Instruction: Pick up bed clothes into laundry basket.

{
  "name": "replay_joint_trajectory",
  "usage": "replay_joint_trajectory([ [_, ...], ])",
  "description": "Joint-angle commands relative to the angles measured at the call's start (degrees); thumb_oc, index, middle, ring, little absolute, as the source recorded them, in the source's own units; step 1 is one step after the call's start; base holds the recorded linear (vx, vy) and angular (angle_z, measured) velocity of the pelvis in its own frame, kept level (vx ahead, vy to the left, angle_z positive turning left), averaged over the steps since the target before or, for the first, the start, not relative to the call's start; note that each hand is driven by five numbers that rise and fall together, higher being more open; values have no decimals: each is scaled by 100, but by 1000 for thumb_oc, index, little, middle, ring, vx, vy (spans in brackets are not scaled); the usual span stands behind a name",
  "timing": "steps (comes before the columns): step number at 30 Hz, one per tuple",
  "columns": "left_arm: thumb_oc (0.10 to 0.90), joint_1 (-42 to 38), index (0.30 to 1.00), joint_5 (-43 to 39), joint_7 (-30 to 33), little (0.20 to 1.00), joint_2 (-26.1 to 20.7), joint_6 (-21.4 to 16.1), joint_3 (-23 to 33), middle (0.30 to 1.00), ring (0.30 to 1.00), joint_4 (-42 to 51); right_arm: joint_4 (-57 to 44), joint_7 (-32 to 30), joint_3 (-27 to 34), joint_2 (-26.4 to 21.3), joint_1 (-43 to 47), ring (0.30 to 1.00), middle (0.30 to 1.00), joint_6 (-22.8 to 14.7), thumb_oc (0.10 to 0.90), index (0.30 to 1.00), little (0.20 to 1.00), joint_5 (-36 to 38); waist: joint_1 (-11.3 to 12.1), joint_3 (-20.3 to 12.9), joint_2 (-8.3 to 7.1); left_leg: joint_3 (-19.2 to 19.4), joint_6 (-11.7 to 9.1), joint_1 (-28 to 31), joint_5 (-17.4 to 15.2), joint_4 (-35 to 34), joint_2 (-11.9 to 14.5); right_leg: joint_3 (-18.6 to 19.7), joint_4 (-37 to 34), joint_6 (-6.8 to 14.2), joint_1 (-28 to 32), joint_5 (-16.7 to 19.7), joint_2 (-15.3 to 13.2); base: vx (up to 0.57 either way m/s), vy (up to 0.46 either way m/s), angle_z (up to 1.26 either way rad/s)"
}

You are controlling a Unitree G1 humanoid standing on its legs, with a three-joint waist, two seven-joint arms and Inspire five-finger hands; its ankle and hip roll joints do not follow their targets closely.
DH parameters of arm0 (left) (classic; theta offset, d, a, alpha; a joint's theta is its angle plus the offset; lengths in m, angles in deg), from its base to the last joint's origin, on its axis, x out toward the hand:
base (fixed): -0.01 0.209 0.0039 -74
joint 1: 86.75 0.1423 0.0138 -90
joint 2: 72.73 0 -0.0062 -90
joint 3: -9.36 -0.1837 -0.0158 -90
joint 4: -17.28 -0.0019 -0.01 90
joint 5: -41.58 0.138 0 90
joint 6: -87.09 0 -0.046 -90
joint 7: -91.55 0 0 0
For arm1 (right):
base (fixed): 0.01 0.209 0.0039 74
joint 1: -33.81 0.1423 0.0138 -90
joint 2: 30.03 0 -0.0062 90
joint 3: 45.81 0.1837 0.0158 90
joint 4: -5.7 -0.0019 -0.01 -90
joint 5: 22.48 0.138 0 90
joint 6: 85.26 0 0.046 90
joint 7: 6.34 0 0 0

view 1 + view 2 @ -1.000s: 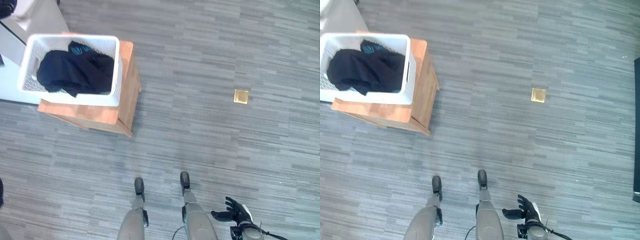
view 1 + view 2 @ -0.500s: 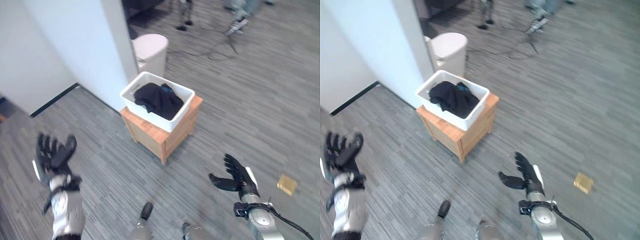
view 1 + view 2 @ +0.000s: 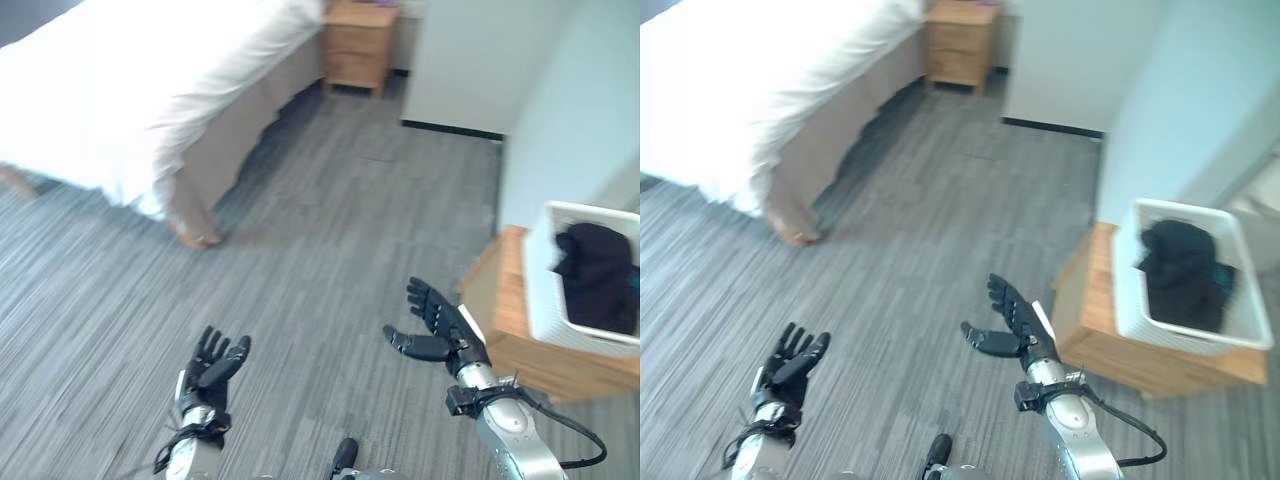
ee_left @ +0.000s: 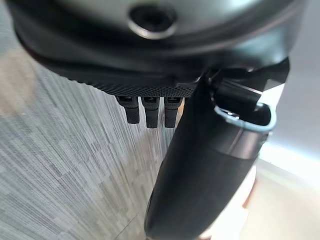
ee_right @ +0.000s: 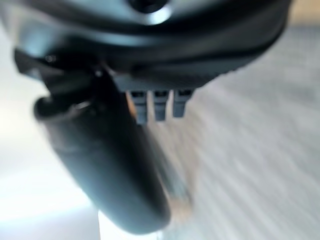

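A white laundry basket (image 3: pixel 545 300) stands on a low wooden cabinet (image 3: pixel 510 345) at the right, with dark clothes (image 3: pixel 595 275) piled inside it. The bed (image 3: pixel 130 90) with white bedding fills the upper left. My left hand (image 3: pixel 212 368) is raised over the floor at the lower left, fingers straight and holding nothing. My right hand (image 3: pixel 435 325) is lifted in front of the cabinet, fingers spread, also holding nothing. In the wrist views the left hand (image 4: pixel 200 165) and right hand (image 5: pixel 115 170) show a thumb and straight fingers over grey floor.
A wooden nightstand (image 3: pixel 360 45) stands at the far end beside the bed. A pale wall (image 3: pixel 560 110) with a corner rises behind the basket. Grey plank floor (image 3: pixel 330 230) lies between bed and cabinet.
The camera has swung round: the bed has come into view on the left and the basket now sits at the right. Both hands stay open and empty.
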Motion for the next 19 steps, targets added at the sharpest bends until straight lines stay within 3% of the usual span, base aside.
replay_joint_trajectory([
  [1,800,-263,900,475,-194,900,-745,-298,65,900,900,673,-553,318,-51,125,-80,900,900,-407,800,900,900,257,15,309,93,-1205,618,-260,433,-277,-451,1720,2110,1232,-176,54,-1578,-203,32,301],
  [2,800,-295,900,626,-160,900,-829,-315,3,900,900,697,-516,239,-75,151,-66,900,900,-429,800,900,900,218,-100,324,118,-1588,601,-361,500,-261,-510,2442,2036,1286,-314,158,-1327,-258,-108,326],
  [4,800,-181,900,656,-240,900,-945,-389,153,900,900,791,-472,225,18,186,-161,900,900,-435,800,900,900,462,-150,204,207,-2552,468,-495,742,-443,-636,4145,1101,1452,65,-354,-486,-37,-134,348],
  [5,800,-180,900,656,-240,900,-944,-389,154,900,900,792,-471,225,18,185,-160,900,900,-435,800,900,900,462,-153,193,214,-2558,467,-506,757,-455,-630,4138,1074,1452,63,-331,-481,112,-101,274],
  [6,800,-82,900,741,-259,900,-1040,-418,354,900,900,806,-463,237,97,68,-147,900,900,-424,800,900,900,368,-75,36,220,-2959,460,-580,926,-615,-752,4795,404,1401,227,-501,-156,65,-63,178],
  [7,800,-77,900,743,-258,900,-1040,-416,355,900,900,809,-462,237,94,68,-149,900,900,-425,800,900,900,367,-80,44,220,-2963,462,-560,923,-623,-750,4789,386,1398,253,-502,-158,77,-128,169],
  [8,800,-76,900,904,-137,900,-1110,-476,436,900,900,744,-424,222,116,30,-150,900,900,-448,800,900,900,299,-56,23,159,-3066,468,-563,965,-660,-765,4945,173,1265,315,-578,-1,12,-135,132],
  [10,800,17,900,1004,-17,900,-1056,-456,785,900,900,740,-332,185,188,23,-97,900,900,-387,800,900,900,335,149,-51,76,-3192,330,-618,1120,-695,-694,4596,-142,1216,609,-557,-103,-25,-262,97],
  [12,800,146,900,928,93,900,-833,-534,1036,900,900,724,-370,225,473,-81,-297,900,900,-390,800,900,900,317,205,-19,-89,-3136,207,-914,1228,-393,-563,4377,-607,1081,960,-472,15,-125,-341,50],
  [13,800,147,900,927,93,900,-831,-534,1033,900,900,725,-370,228,477,-85,-299,900,900,-390,800,900,900,318,188,-12,-87,-3153,210,-920,1213,-364,-577,4357,-626,1083,984,-471,7,-101,-226,79],
  [14,800,129,900,886,107,900,-740,-518,1006,900,900,651,-343,217,571,-113,-339,900,900,-385,800,900,900,296,166,10,-138,-2849,263,-1018,1210,-241,-563,4214,-671,1069,1054,-451,-6,-29,-53,86],
  [15,800,129,900,886,107,900,-739,-518,1004,900,900,651,-342,218,573,-115,-339,900,900,-386,800,900,900,296,159,16,-138,-2856,267,-1023,1195,-216,-574,4204,-679,1072,1068,-454,-13,-186,-138,93],
  [16,800,138,900,867,156,900,-592,-438,967,900,900,496,-290,105,711,-138,-400,900,900,-344,800,900,900,188,-4,52,-301,-1581,395,-990,860,313,-420,3850,-697,1067,1058,-363,-97,-247,-102,71],
  [18,800,272,900,787,165,900,-427,-416,930,900,900,529,-108,4,764,-21,-443,900,900,-303,800,900,900,130,-57,1,-327,-1299,412,-789,595,383,-466,3678,-756,1050,1019,-329,-138,-210,-55,67],
  [19,800,316,900,803,145,900,-393,-372,914,900,900,531,-46,-8,822,55,-479,900,900,-280,800,900,900,134,-94,-59,-271,-1256,442,-625,692,46,-433,3603,-798,1058,1036,-323,-95,-66,20,51],
])
